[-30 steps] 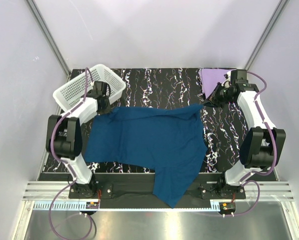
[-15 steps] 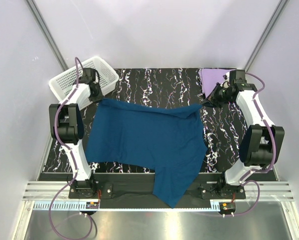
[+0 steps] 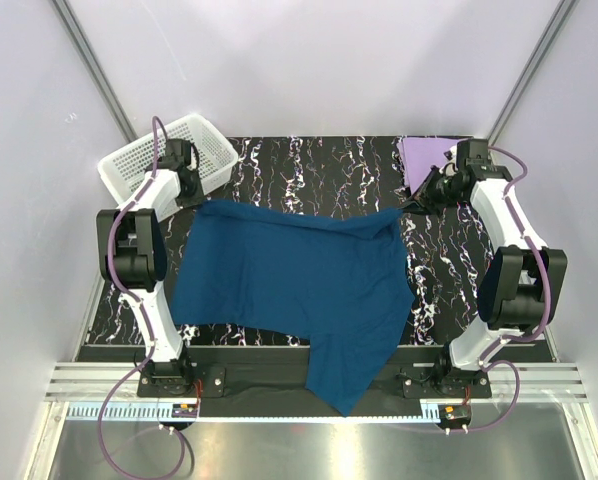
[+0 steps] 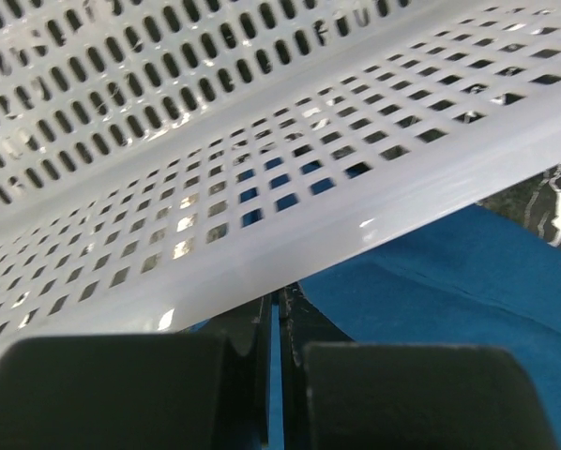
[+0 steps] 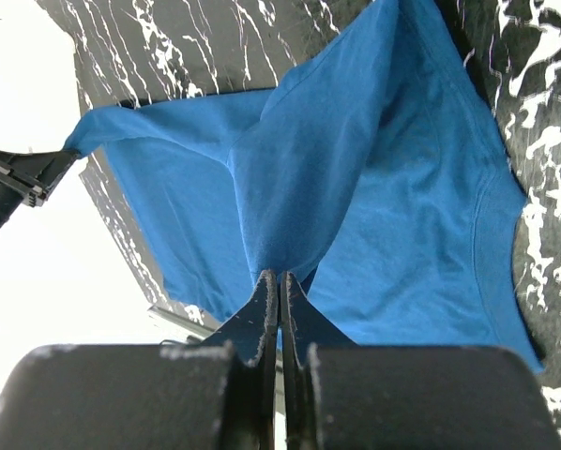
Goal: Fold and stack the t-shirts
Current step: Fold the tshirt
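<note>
Across the desk [image 3: 309,170], one blue shirt [image 3: 289,280] lies spread, far corners clamped in the left fingers [image 4: 248,328] and right fingers [image 5: 262,300] (purple shirt [image 3: 424,155] sits far right). Tension both corners evenly, avoiding the basket [image 3: 129,175].

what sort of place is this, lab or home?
Likely a lab test cell: plain white panel walls on aluminium struts, a black marbled table, a blue t-shirt spread on it.
</note>
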Robot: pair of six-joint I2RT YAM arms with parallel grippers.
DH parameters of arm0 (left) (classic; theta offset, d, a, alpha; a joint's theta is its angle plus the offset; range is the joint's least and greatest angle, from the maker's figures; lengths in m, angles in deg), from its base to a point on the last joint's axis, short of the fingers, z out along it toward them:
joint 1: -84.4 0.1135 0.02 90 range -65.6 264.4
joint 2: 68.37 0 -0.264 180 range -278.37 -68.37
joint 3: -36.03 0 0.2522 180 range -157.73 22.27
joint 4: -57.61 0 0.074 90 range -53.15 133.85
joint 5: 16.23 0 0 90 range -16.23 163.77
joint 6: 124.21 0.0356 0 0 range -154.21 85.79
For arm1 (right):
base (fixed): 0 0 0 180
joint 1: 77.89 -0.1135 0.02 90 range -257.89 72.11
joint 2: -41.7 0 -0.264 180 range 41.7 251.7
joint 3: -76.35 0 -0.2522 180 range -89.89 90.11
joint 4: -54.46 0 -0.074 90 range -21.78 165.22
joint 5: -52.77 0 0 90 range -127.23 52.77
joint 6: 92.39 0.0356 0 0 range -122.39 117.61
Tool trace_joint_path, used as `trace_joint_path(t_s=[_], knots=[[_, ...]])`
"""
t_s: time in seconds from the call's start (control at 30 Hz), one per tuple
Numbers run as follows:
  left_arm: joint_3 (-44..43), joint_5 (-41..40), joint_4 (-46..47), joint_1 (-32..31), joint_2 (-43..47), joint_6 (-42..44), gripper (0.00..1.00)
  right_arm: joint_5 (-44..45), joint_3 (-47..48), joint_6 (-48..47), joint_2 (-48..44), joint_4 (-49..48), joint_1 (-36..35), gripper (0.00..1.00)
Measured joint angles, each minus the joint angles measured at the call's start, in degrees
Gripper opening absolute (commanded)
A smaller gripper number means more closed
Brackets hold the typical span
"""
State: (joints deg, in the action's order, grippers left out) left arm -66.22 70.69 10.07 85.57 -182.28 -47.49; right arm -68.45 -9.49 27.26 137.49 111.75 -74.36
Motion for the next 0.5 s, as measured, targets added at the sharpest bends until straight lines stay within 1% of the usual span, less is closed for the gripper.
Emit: trace_joint_path(t_s=[0.3, 0.5], knots=[[0.0, -4.0, -4.9, 0.9, 1.2, 0.3, 0.00, 1.8, 2.6, 0.4, 0.0, 7.8, 0.0, 0.00], [-0.1, -5.4, -7.9, 1.8, 1.6, 0.3, 0.00, 3.1, -2.1, -0.3, -1.2, 9.4, -0.1, 0.00]])
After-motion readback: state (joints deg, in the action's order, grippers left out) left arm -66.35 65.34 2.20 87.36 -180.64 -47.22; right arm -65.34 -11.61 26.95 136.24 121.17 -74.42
